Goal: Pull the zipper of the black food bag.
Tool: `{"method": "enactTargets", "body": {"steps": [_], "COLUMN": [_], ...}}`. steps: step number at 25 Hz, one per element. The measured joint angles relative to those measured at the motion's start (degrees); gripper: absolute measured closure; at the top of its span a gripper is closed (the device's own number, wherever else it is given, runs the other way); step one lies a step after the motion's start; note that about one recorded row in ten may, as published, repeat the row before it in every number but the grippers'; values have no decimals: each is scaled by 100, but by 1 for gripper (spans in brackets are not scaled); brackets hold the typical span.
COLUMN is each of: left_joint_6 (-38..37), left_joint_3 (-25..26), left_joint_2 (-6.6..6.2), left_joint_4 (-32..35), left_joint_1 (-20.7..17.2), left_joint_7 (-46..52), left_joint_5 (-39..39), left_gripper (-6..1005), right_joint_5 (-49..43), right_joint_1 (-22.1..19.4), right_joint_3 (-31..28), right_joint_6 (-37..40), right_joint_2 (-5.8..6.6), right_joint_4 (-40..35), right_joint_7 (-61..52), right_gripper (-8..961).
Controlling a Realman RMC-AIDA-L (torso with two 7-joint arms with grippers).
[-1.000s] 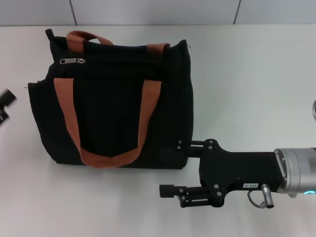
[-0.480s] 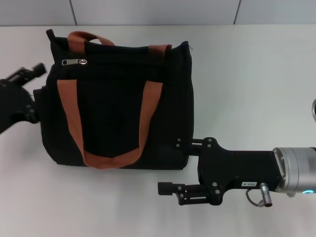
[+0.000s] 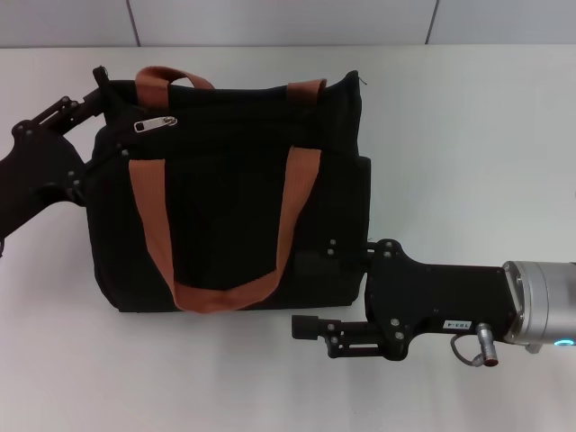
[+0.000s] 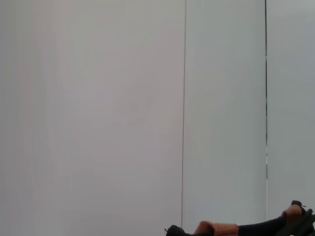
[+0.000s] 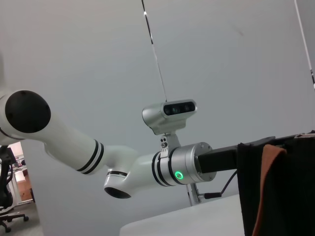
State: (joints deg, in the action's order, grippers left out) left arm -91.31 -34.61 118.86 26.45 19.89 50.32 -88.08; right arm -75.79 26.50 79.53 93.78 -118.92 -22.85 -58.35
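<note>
The black food bag [image 3: 229,180] stands upright on the white table, with rust-orange straps. The silver zipper [image 3: 155,124] sits near its far left corner, on the zip track. My left gripper [image 3: 90,135] is open against the bag's left side, its upper finger [image 3: 85,99] reaching the far left corner close to the zipper. My right gripper [image 3: 313,286] is open at the bag's near right corner, one finger [image 3: 346,247] on the fabric, the other [image 3: 310,327] in the air above the table. The bag's top edge [image 4: 256,228] shows in the left wrist view. Its side [image 5: 290,191] shows in the right wrist view.
The white table [image 3: 468,135] has bare room to the right of the bag and in front of it. A pale wall runs along the far edge. The right wrist view shows the left arm [image 5: 123,169] with a green ring light, reaching the bag.
My left gripper has come in from the left edge to the bag's far left corner. The bag has shifted to the right and turned slightly. My right gripper has moved a little with it.
</note>
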Motion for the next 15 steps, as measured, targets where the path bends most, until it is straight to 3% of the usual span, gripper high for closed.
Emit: {"method": "enactTargets", "body": {"steps": [15], "left_joint_6": [94], "left_joint_3": [76], "left_joint_2": [-4], "left_joint_4": [-265], "left_joint_1": [-78], "left_joint_7": [-45], "left_joint_5": [425], "left_gripper": [365], "right_joint_5": [0], "right_joint_1": [57], "right_joint_3": [1], "right_joint_6": [-152], "right_joint_2": [-5], "right_joint_4": [-33], "right_joint_7": [0], "right_gripper": [239]}}
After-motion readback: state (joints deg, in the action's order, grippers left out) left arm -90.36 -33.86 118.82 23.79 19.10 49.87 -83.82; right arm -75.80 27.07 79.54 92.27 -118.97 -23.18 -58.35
